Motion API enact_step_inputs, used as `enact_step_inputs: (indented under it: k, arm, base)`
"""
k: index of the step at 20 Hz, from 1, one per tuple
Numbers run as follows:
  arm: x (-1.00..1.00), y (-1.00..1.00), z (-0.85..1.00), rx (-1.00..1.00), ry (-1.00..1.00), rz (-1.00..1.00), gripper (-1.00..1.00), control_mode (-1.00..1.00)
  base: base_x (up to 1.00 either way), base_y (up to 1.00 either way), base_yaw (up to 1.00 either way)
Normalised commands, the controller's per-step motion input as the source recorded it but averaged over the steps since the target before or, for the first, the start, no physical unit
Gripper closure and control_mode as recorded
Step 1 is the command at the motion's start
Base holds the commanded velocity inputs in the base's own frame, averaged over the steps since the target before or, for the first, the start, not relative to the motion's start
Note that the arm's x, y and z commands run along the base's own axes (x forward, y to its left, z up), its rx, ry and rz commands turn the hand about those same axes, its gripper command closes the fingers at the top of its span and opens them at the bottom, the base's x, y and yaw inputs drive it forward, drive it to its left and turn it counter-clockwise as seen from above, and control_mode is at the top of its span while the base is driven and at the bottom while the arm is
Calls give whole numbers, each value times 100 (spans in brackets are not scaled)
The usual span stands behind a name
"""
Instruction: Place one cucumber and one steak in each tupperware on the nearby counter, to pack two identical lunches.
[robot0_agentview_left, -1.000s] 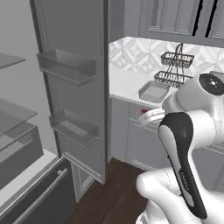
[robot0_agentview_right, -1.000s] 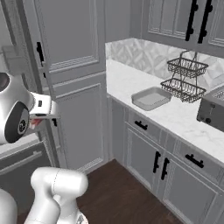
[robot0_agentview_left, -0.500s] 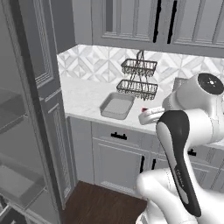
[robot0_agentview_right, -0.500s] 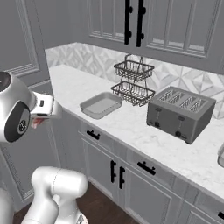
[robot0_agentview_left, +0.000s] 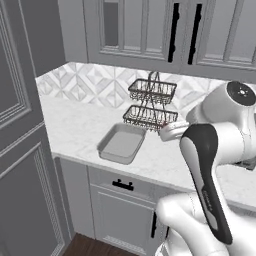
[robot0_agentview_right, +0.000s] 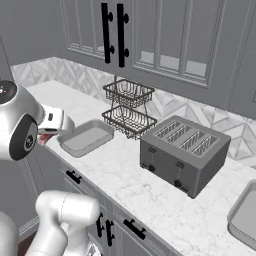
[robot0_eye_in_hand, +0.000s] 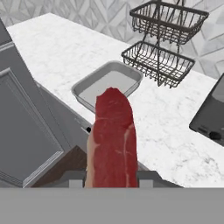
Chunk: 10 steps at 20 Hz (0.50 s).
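Note:
A red marbled steak (robot0_eye_in_hand: 113, 140) stands between my fingers, and my gripper (robot0_eye_in_hand: 112, 177) is shut on it. It hangs in front of the white marble counter (robot0_eye_in_hand: 57, 48), short of the counter's front edge. Just beyond it an empty grey tupperware (robot0_eye_in_hand: 109, 83) sits on the counter (robot0_agentview_left: 75, 130); the left base view shows this tupperware (robot0_agentview_left: 121, 143) left of my arm. In the right base view the gripper (robot0_agentview_right: 44, 136) holds the steak (robot0_agentview_right: 45, 138) left of the tupperware (robot0_agentview_right: 87, 137). A second tupperware (robot0_agentview_right: 246, 216) lies at the far right. The cucumber is out of view.
A two-tier black wire basket rack (robot0_agentview_right: 129, 107) stands behind the near tupperware. A dark toaster (robot0_agentview_right: 185, 152) sits to its right. Grey cabinets with black handles (robot0_agentview_left: 122, 185) run under the counter, wall cabinets (robot0_agentview_right: 112, 30) hang above, and a tall grey panel (robot0_agentview_left: 20, 150) stands at the left.
The base has turned and driven, so the left base view has swung from the open fridge to the counter. The steak stays held in the shut gripper.

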Motion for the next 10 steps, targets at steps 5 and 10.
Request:
enact_step_inputs:
  k: [5, 10]
  arm:
    - [0, 0, 0, 0, 0, 0, 100, 100]
    - [0, 0, 0, 0, 0, 0, 100, 100]
  base:
    - [4, 0, 0]
    - [0, 0, 0]
